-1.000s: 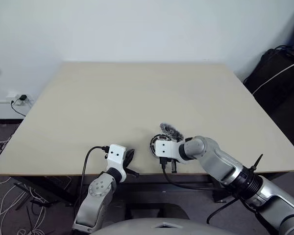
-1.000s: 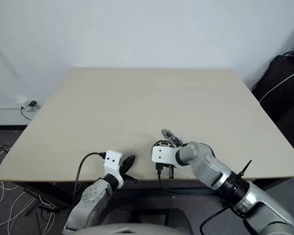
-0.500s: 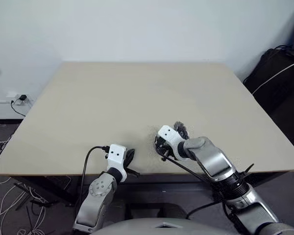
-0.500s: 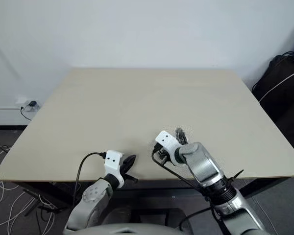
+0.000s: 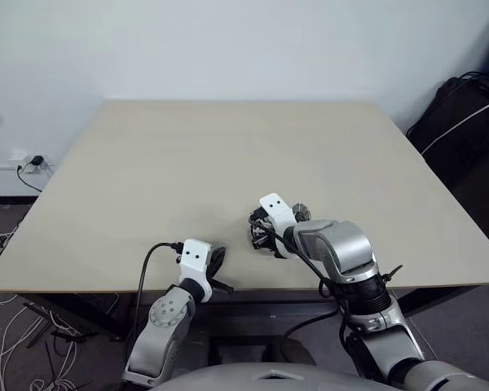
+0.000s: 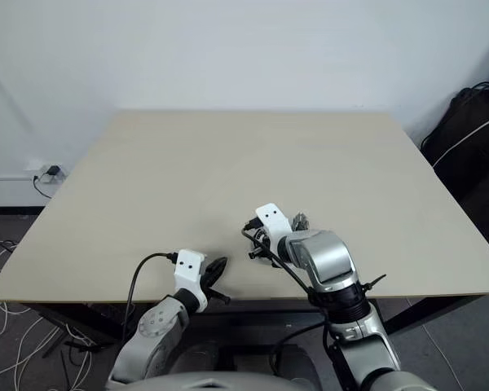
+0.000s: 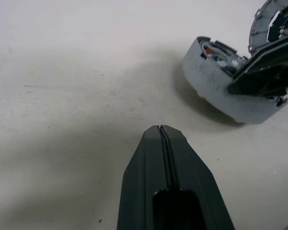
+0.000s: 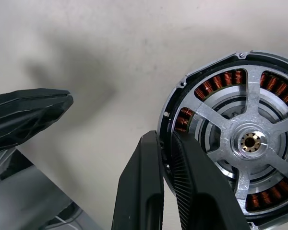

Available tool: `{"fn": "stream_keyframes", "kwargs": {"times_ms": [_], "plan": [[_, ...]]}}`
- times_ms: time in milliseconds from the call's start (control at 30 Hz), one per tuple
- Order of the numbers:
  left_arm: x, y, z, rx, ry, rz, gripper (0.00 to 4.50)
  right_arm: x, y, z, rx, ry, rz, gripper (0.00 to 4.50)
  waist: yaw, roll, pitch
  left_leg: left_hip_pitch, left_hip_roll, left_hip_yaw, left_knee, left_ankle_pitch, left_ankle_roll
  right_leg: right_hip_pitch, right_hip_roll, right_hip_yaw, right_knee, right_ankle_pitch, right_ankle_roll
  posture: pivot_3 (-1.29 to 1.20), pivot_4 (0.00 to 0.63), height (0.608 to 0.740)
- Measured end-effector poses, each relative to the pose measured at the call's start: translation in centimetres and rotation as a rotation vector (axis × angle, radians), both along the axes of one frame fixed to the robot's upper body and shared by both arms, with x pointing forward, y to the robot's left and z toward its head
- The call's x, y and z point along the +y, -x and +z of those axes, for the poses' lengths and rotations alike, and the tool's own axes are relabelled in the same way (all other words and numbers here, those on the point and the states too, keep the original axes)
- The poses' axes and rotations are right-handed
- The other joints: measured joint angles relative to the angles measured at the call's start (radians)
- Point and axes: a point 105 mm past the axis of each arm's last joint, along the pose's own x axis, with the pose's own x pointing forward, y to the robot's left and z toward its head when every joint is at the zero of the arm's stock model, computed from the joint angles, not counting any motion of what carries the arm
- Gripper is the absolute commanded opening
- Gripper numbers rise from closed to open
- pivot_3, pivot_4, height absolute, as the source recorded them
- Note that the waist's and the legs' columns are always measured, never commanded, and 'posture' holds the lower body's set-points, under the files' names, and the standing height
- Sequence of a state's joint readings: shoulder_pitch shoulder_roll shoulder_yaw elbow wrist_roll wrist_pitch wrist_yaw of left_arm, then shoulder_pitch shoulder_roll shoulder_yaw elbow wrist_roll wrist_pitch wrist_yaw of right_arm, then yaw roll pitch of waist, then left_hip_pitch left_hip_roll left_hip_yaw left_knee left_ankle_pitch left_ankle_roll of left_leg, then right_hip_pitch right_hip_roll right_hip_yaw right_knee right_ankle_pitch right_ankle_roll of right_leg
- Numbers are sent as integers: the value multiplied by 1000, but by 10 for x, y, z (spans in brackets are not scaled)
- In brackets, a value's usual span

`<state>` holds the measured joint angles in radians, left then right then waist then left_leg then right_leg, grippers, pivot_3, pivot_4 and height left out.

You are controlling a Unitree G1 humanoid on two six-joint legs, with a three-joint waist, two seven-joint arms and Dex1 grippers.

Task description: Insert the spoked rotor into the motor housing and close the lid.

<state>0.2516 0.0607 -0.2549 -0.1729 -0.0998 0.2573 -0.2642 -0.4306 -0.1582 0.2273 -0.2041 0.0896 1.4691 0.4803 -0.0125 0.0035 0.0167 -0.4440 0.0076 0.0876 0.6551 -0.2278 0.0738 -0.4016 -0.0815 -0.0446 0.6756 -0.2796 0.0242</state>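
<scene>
Right end effector [image 8: 165, 158] has rolled, tilting the gripped motor housing [image 8: 230, 143] off the table [image 5: 187, 163]; spoked rotor [image 8: 249, 141] seated. Left end effector [image 7: 162, 136] closed, empty. Lid next.

The left gripper [image 7: 161, 132] rests low with its fingers pressed together, pointing forward. The right arm bends inward, its wrist tilted steeply down, and the right gripper [image 8: 165, 143] pinches a metal rim.

motor housing [image 8: 240, 143]: lower centre of frame, on surface [image 5: 228, 155] | spoked rotor [image 8: 252, 141]: in housing | left tool [image 5: 214, 269]: left of housing, at surface's near edge | right tool [image 8: 165, 158]: on housing's rim
</scene>
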Motion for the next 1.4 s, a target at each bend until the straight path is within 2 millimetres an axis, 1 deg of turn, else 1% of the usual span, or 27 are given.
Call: {"fn": "stream_keyframes", "kwargs": {"times_ms": [133, 200, 300, 400, 467, 533, 633, 700, 800, 833, 867, 900, 933, 1000, 1033, 1133, 1233, 1300, 1400], "plan": [[1, 1, -1, 4, -1, 3, 0, 2, -2, -3, -2, 1, -10, 48, 0, 0, 0, 0, 0, 0, 0, 0, 0, 0, 0, 0, 0, 0, 0, 0, 0, 740], [1, 1, -1, 4, -1, 3, 0, 3, -3, -5, -3, 1, -14, 775, 0, 0, 0, 0, 0, 0, 0, 0, 0, 1, 0, 0, 0, 0, 1, 0, 0, 740], [1, 1, -1, 5, -2, 3, 0, 3, -6, -6, -17, 5, -25, 1634, 0, 0, 0, 0, 0, 0, 1, 0, 0, 1, 0, 0, 0, 1, 1, 0, 0, 740], [1, 1, -1, 5, -2, 4, 0, 12, -6, -5, -16, -26, -21, 2625, -1, 1, 0, 0, 0, 0, 0, 0, 0, 1, 0, 0, 0, 0, 1, 0, 0, 740], [2, 1, -1, 5, -3, 5, 0, 19, -5, -2, -13, -71, -22, 2625, -1, 1, 0, 0, 0, 0, 0, 0, 0, 0, 1, 0, 0, 0, 1, 0, 0, 740], [2, 1, -1, 5, -3, 5, 0, 30, -6, 5, -25, -148, -18, 2625, -2, 1, -1, 0, 0, 0, 0, 0, 0, 1, 1, 0, 0, 1, 1, 0, 0, 740], [2, 1, -1, 5, -3, 4, 0, 48, -8, 19, -41, -284, -19, 2625, -2, 1, -1, 0, 0, 0, 0, 0, 0, 1, 1, 0, 0, 1, 1, 0, 0, 740], [2, 1, -1, 5, -3, 3, 0, 56, -10, 29, -69, -351, -28, 2625, -2, 1, -1, 0, 0, 0, 0, 0, 0, 1, 1, 0, 0, 1, 1, 0, 0, 740], [2, 1, -2, 5, -5, 1, 0, 62, -19, 47, -126, -477, -82, 2062, -1, 1, -1, 0, 0, 0, 0, 0, 0, 1, 1, 0, 0, 1, 1, 0, 0, 740], [2, 1, -2, 6, -5, -2, 0, 61, -22, 51, -141, -497, -99, 1698, -1, 1, -1, 0, 0, 0, 0, 0, 0, 1, 1, 0, 0, 1, 1, 0, 0, 740], [2, 2, -2, 6, -6, -5, 0, 58, -26, 55, -160, -517, -127, 1519, -1, 1, -1, 0, 0, 0, 0, 0, 0, 1, 1, 0, 0, 1, 1, 0, 0, 740], [2, 2, -2, 7, -8, -9, 0, 54, -31, 59, -181, -534, -157, 1199, -1, 1, -1, 0, 0, 0, 0, 0, 0, 1, 1, 0, 0, 1, 1, 0, 0, 740], [1, 2, -2, 7, -8, -12, 0, 48, -36, 64, -219, -548, -195, 759, -1, 1, -1, 0, 0, 0, 0, 0, 0, 1, 1, 0, 0, 1, 1, 0, 0, 740], [1, 3, -2, 7, -8, -17, 0, 36, -46, 73, -293, -561, -265, 179, -1, 2, 0, 0, 0, 0, 0, 0, 0, 0, 1, 0, 0, 1, 1, 0, 0, 740], [1, 3, -2, 8, -7, -20, 0, 27, -53, 80, -359, -566, -316, 44, -2, 2, 0, 0, 0, 0, 0, 0, 0, 0, 1, 0, 0, 1, 1, 0, 0, 740], [2, 4, -3, 12, -10, -23, 0, 4, -66, 99, -536, -530, -440, 44, -5, 2, 0, 0, 0, 0, -1, 0, 0, 0, 1, 1, 0, 1, 1, 0, 0, 740], [1, 5, -4, 13, -11, -26, 0, -27, -72, 114, -741, -398, -539, 44, -6, 3, 0, 0, 0, 1, -1, 1, 0, 0, 2, 1, 0, 1, 1, 0, 0, 740], [1, 5, -4, 13, -12, -29, 0, -49, -70, 114, -839, -274, -578, 44, -5, 3, 0, 0, 0, 2, -1, 1, 0, 0, 2, 1, 0, 1, 1, 0, 0, 740], [2, 5, -4, 13, -14, -33, 0, -80, -63, 104, -905, -104, -624, 44, -4, 3, 0, 1, 0, 2, 0, 1, 1, 1, 2, 1, 0, 1, 1, 0, 0, 740]]}}
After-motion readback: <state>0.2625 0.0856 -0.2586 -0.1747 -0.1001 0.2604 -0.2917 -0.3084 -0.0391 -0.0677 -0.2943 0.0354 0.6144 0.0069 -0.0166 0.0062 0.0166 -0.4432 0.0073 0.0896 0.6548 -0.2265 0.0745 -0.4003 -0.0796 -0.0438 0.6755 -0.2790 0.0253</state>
